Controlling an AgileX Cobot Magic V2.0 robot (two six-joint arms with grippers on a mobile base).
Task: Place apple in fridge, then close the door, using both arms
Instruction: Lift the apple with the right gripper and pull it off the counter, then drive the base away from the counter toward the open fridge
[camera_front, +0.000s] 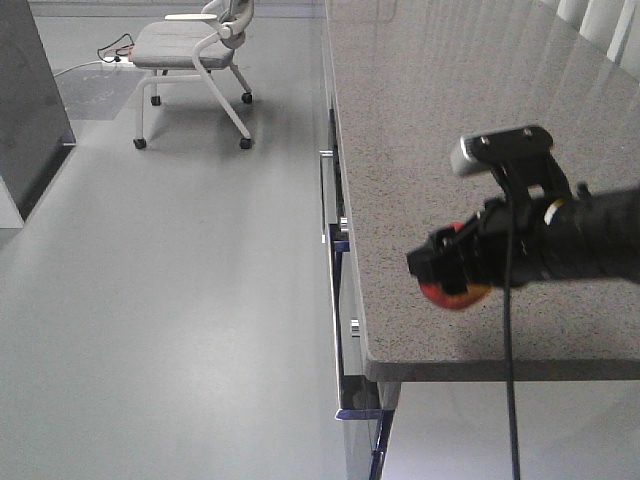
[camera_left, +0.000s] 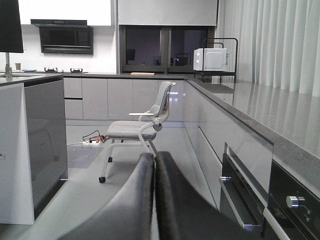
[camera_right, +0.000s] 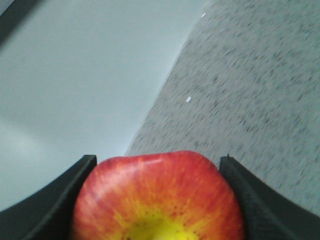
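R gripper (camera_front: 440, 268) clamped on apple (camera_right: 159, 200), over counter (camera_front: 450, 100) edge; L gripper (camera_left: 154, 170) fingers pressed together.

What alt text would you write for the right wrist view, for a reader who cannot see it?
A red apple with a yellow centre sits low in the frame, clamped between two black jaws. Behind it, a speckled grey countertop fills the right side and a pale grey floor the left.
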